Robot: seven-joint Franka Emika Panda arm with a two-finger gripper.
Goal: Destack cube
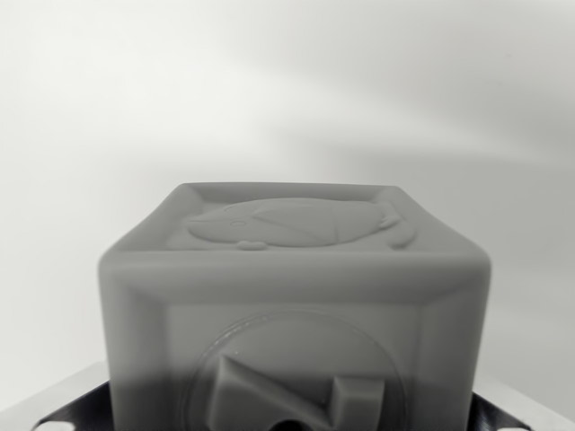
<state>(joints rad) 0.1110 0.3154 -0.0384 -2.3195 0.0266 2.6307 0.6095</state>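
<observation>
A grey toy cube point(292, 296) fills the lower middle of the wrist view, very close to the camera. Its top face carries an embossed animal figure, and its near face a raised round emblem. The cube sits between the two sides of my gripper point(289, 415), whose metal parts show only at the bottom left corner and bottom right corner, pressed against the cube's sides. The fingertips themselves are hidden by the cube. No second cube is visible beneath or beside it.
Behind the cube there is only a plain pale surface with soft shadows running across the upper right. No edges or other objects show.
</observation>
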